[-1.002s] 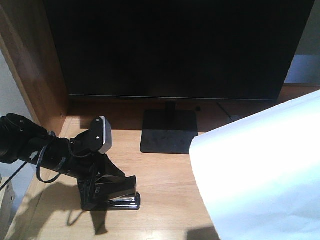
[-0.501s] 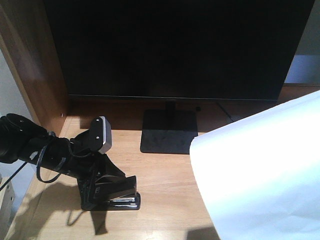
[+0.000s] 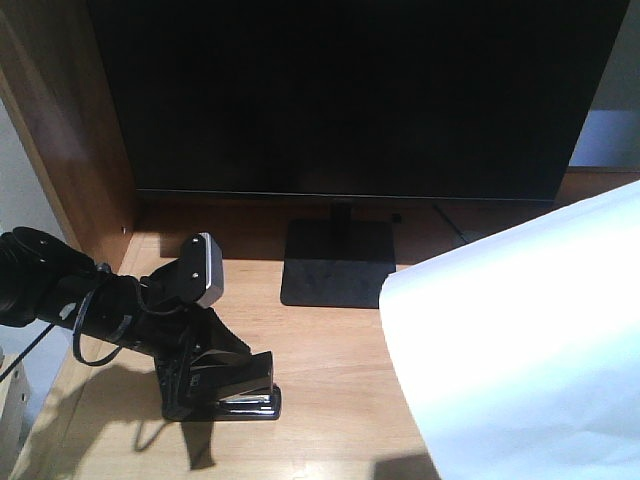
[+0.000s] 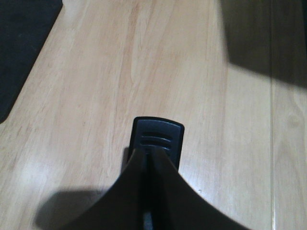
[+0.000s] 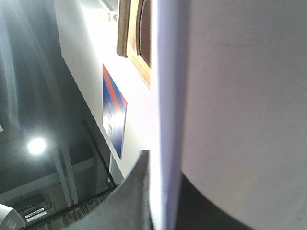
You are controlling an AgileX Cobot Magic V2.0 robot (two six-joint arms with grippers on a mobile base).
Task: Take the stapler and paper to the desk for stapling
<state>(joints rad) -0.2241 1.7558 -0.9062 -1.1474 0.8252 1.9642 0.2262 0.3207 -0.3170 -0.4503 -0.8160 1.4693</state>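
Note:
The black stapler (image 3: 228, 388) sits low on the light wooden desk (image 3: 330, 350) at the front left, and I cannot tell whether it touches the wood. My left gripper (image 3: 205, 372) is shut on it. In the left wrist view the stapler's ribbed end (image 4: 158, 139) pokes out past the closed left gripper (image 4: 149, 160). The white paper (image 3: 520, 350) hangs above the desk's right side, tilted. In the right wrist view the paper (image 5: 230, 86) shows edge-on, pinched in my right gripper (image 5: 165, 179). In the front view the right gripper is hidden.
A large black monitor (image 3: 350, 90) fills the back, its flat black stand base (image 3: 335, 265) resting on the desk at centre. A brown wooden side wall (image 3: 70, 150) rises at the left. Bare wood lies between the stapler and the sheet.

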